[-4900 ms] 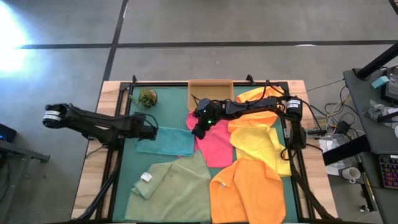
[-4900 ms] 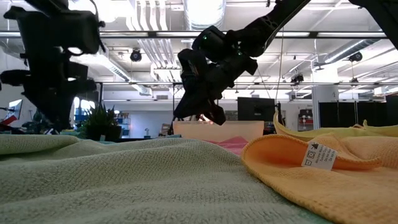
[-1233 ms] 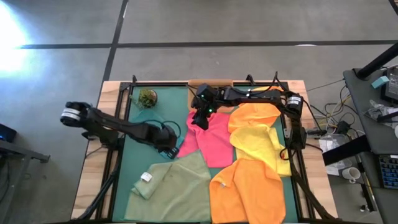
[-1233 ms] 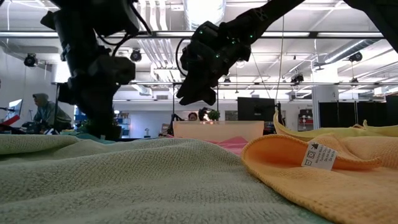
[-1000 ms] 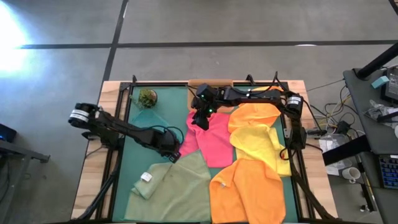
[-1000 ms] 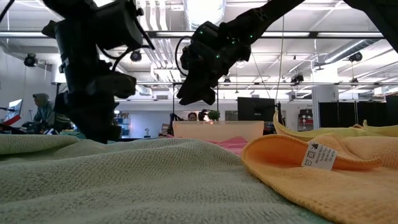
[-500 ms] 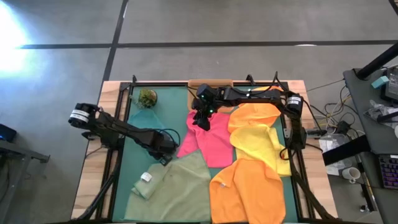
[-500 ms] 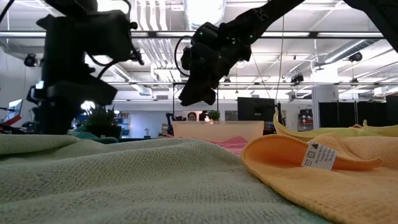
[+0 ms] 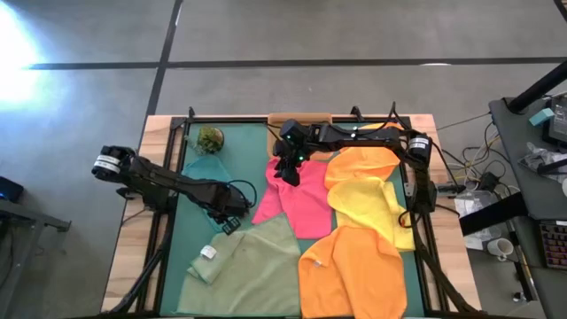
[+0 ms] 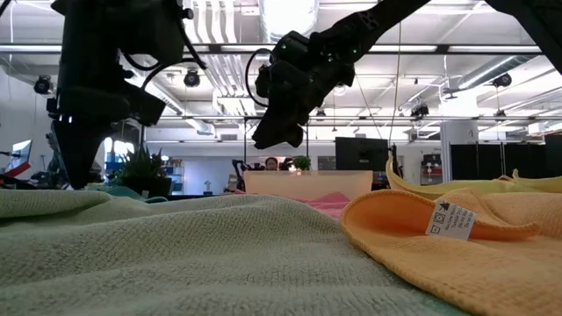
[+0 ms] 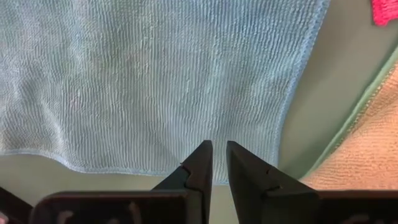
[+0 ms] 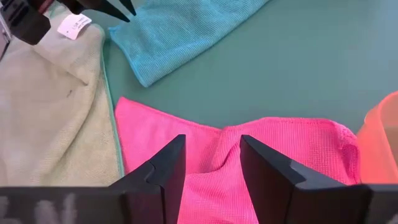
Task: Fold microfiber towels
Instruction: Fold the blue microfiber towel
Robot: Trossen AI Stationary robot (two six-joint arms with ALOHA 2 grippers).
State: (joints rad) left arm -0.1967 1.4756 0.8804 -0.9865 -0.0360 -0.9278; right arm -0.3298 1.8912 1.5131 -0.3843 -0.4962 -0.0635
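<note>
1. Left gripper (image 11: 214, 163) nearly shut just above edge of teal towel (image 11: 155, 81), which lies on counter mat beside sage towel (image 9: 257, 261);
2. Right gripper (image 12: 211, 163) gapes over pink towel (image 12: 249, 168), holding nothing;
3. Risk: thin edge grip may slip, so fold bunches.

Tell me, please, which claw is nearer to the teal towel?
Left. The left claw sits right at the teal towel edge; the right claw hovers over the pink towel, farther away.
</note>
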